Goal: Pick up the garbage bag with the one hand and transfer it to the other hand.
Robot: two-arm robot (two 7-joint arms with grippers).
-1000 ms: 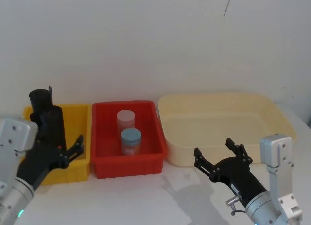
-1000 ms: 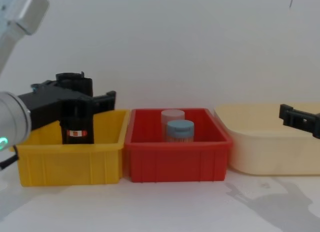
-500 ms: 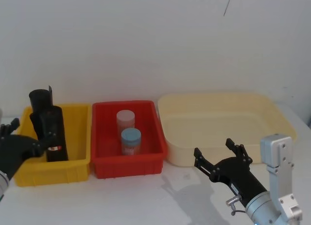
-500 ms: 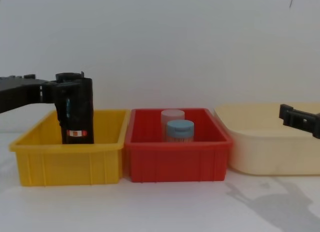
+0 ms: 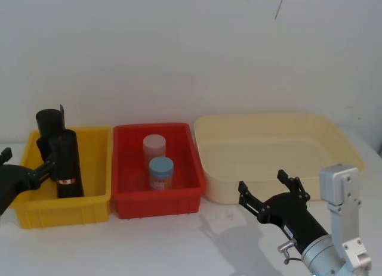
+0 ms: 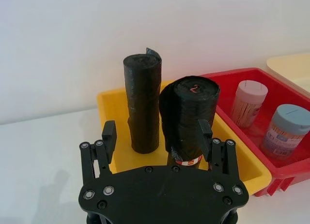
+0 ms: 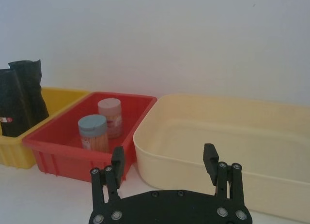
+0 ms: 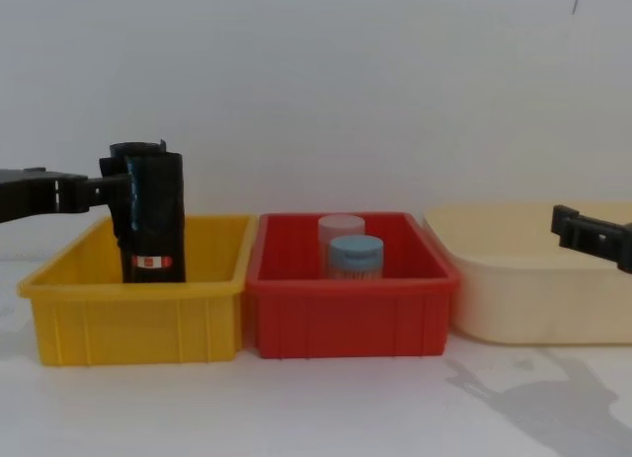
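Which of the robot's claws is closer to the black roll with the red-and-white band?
The left. Its left gripper sits open close beside the garbage bag in the yellow bin; the right gripper hangs before the cream tub, far off.

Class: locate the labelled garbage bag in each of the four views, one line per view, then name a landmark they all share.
Head view: garbage bag upright in the yellow bin, far left.
Chest view: garbage bag left, label just above the bin's rim.
Left wrist view: garbage bag just beyond the open left gripper, beside the plain roll.
Right wrist view: garbage bag far off, past the red bin.
Shared landmark: the yellow bin.
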